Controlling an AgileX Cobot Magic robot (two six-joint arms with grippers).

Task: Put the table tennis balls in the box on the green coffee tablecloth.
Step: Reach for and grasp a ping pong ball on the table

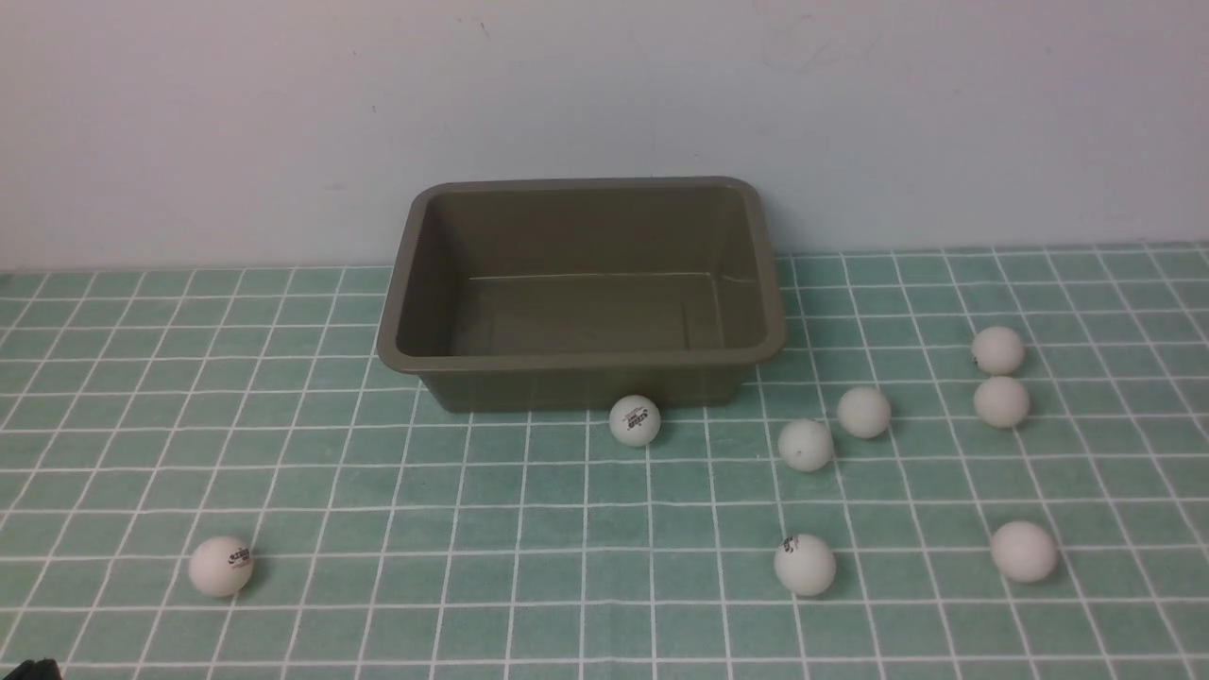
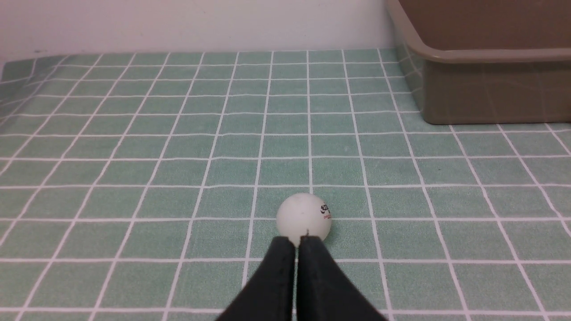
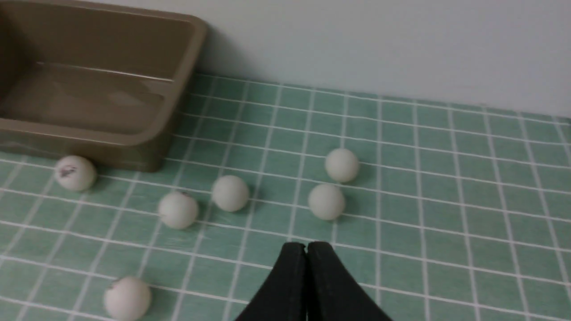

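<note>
Several white table tennis balls lie on the green coffee tablecloth [image 1: 472,491]. One ball [image 1: 220,566] sits alone at the front left, one [image 1: 635,420] rests against the box's front wall, and the others are scattered to the right, such as a pair [image 1: 1001,401] and a front ball [image 1: 805,565]. The olive-brown box [image 1: 581,362] stands empty at the back middle. In the left wrist view my left gripper [image 2: 296,240] is shut, its tips just short of the lone ball [image 2: 303,216]. My right gripper [image 3: 307,244] is shut and empty, short of a ball [image 3: 326,201].
A pale wall rises right behind the box and along the cloth's back edge. The box's corner [image 2: 446,55] shows to one side in the left wrist view. Open cloth stretches between the left ball and the box.
</note>
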